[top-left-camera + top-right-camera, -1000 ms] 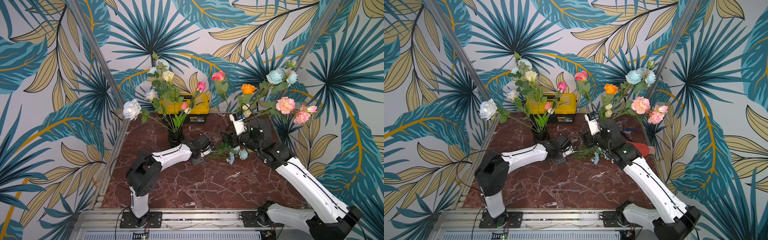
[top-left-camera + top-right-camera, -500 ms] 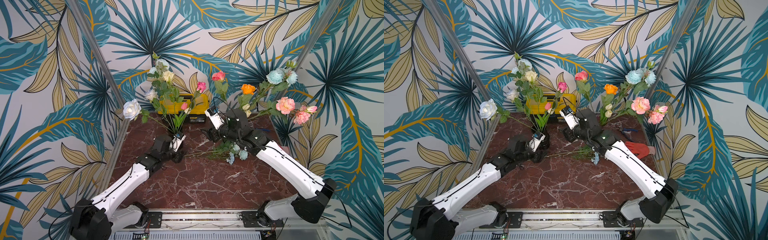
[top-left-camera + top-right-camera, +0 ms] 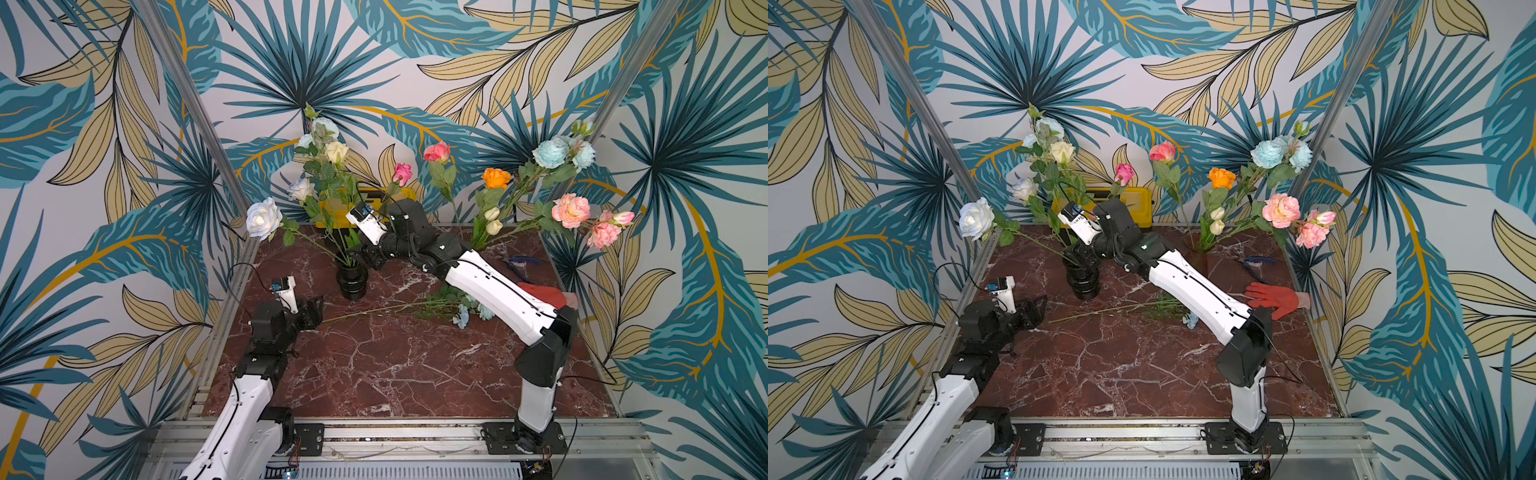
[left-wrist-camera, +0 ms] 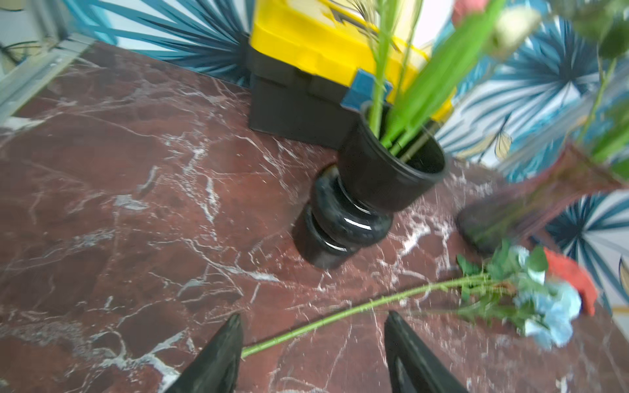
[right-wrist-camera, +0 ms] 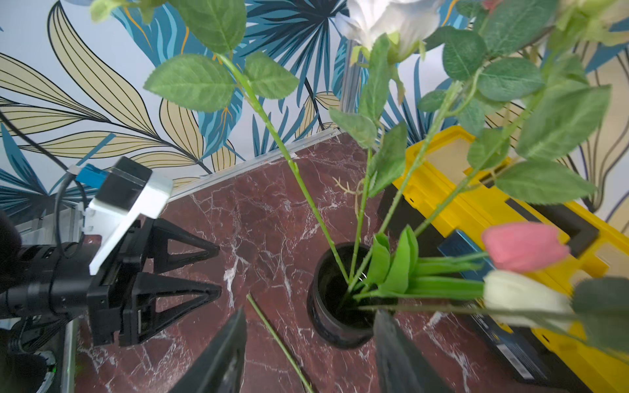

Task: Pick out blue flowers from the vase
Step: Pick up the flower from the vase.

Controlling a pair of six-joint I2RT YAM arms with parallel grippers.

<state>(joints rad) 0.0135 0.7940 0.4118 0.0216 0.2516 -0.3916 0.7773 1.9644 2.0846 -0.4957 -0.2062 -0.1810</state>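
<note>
Across the table (image 3: 374, 365) lies blue flower (image 3: 440, 305), blooms rightward.

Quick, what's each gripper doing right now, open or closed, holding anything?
Left gripper: open, holding nothing.
Right gripper: open, holding nothing, close to the black vase.

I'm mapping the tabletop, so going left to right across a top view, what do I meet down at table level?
From the left: left claw → black vase → blue bloom lying on the marble → red glove.
</note>
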